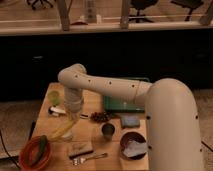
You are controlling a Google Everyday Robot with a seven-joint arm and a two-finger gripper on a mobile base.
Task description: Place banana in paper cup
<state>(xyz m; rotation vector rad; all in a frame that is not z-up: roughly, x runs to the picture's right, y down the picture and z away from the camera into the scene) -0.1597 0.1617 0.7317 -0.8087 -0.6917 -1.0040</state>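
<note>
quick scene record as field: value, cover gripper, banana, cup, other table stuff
gripper: at arm's end, above table's front left
banana: directly under gripper, slanting down-left
paper cup: pale, by banana's lower end; whether banana is inside, cannot tell
orange bowl: front-left corner
green tray: behind arm
dark cup: mid table
fork: front edge

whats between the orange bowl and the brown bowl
In the camera view, a fork and a dark block; the gripper hangs farther back, by the banana.
</note>
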